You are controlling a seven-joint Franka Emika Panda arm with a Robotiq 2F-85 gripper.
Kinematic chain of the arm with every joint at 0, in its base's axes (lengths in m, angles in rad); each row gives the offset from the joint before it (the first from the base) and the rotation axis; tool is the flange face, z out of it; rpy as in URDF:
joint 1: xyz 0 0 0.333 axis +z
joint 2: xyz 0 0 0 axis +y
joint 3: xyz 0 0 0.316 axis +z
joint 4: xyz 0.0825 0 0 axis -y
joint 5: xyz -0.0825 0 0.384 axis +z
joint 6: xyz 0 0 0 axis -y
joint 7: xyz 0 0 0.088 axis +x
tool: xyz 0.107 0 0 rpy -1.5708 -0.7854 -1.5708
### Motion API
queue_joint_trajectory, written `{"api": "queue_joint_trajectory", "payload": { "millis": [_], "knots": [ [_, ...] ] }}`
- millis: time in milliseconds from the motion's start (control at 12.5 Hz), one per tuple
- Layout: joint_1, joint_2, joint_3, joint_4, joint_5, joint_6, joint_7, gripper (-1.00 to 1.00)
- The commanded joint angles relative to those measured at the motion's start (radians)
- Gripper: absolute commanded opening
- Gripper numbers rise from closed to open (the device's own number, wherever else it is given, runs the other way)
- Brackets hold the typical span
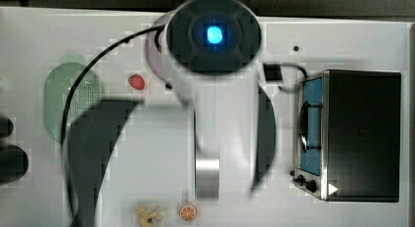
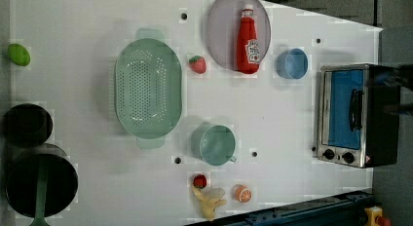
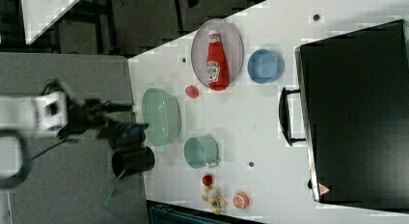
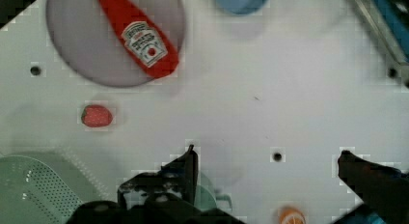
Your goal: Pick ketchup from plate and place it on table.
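The ketchup (image 2: 248, 41), a red squeeze bottle with a white label, lies flat on the pale mauve plate (image 2: 219, 28) near the far edge of the white table (image 2: 272, 109). In the wrist view the ketchup (image 4: 142, 40) rests across the plate (image 4: 82, 50), well away from my gripper (image 4: 267, 161). The gripper is open wide with nothing between its two dark fingers (image 4: 189, 162). In the right view my gripper (image 3: 132, 117) hangs at the right view's left, apart from the ketchup (image 3: 217, 62) and the plate (image 3: 230, 38).
A strawberry (image 2: 197, 64) and a blue bowl (image 2: 292, 64) flank the plate. A green colander (image 2: 148, 87), a teal mug (image 2: 216, 144) and a toaster oven (image 2: 358, 114) stand on the table. Fruit pieces (image 2: 209, 201) and black pots (image 2: 39, 179) line the edges.
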Motion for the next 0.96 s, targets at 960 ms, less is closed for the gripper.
{"api": "queue_joint_trajectory", "payload": {
  "millis": [960],
  "knots": [
    [0.069,0.555,0.015,0.007,-0.133,0.584,-0.434,1.00]
  ]
}}
